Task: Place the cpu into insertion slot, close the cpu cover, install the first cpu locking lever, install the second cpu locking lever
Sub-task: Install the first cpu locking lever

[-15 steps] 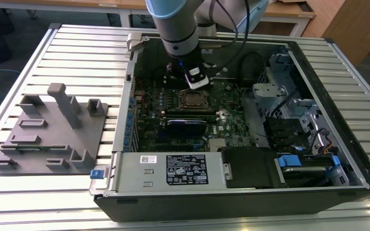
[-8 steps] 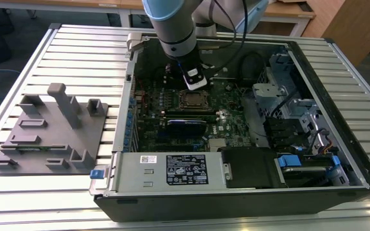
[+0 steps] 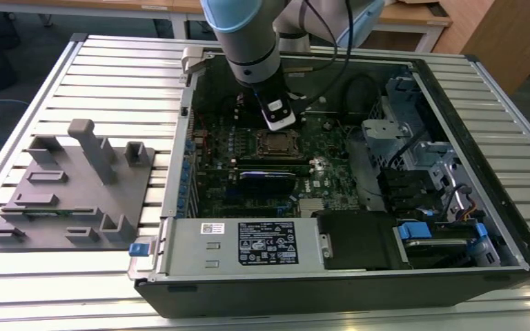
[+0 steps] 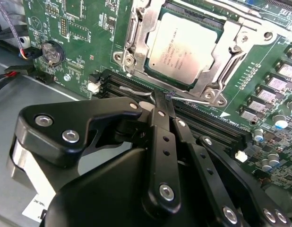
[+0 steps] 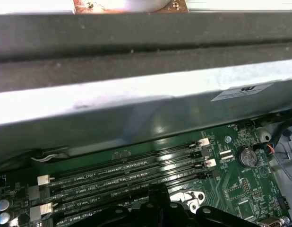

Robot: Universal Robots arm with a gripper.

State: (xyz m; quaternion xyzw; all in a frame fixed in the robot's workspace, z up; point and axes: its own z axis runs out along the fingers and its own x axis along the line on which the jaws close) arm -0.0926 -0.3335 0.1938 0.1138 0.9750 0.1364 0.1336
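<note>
With the cpu (image 4: 184, 47) seated in the insertion slot (image 3: 275, 143) under the lowered cpu cover (image 4: 145, 33), the gripper (image 4: 165, 97), fingers drawn together, is set against a locking lever (image 4: 136, 91); lever installation is judged underway, and a steady hooking push is called for.
</note>
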